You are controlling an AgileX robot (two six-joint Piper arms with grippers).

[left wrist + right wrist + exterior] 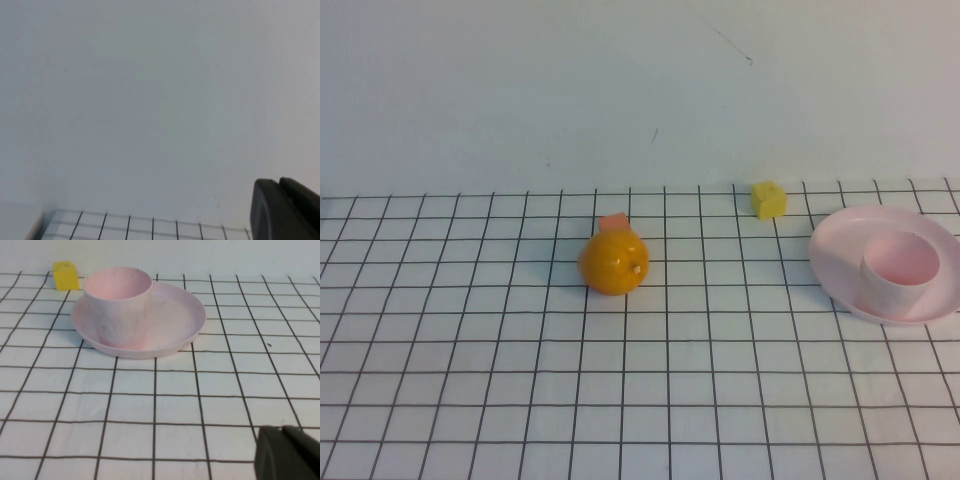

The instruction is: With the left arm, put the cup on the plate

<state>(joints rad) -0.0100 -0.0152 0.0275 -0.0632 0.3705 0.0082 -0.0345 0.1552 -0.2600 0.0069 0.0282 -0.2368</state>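
Observation:
The pale pink cup (901, 270) stands upright on the wide pale pink plate (840, 250) at the right of the table. Both also show in the right wrist view, the cup (118, 305) on the near-left part of the plate (175, 315). Neither arm shows in the high view. My left gripper (279, 181) is shut and empty, raised and facing the bare wall, far from the cup. My right gripper (281, 428) is shut and empty, low over the table a few grid squares short of the plate.
An orange round fruit (614, 262) lies mid-table with a small orange-pink block (615, 222) behind it. A yellow cube (769, 199) sits at the back, left of the plate; it also shows in the right wrist view (65, 275). The plate lies near the table's right edge.

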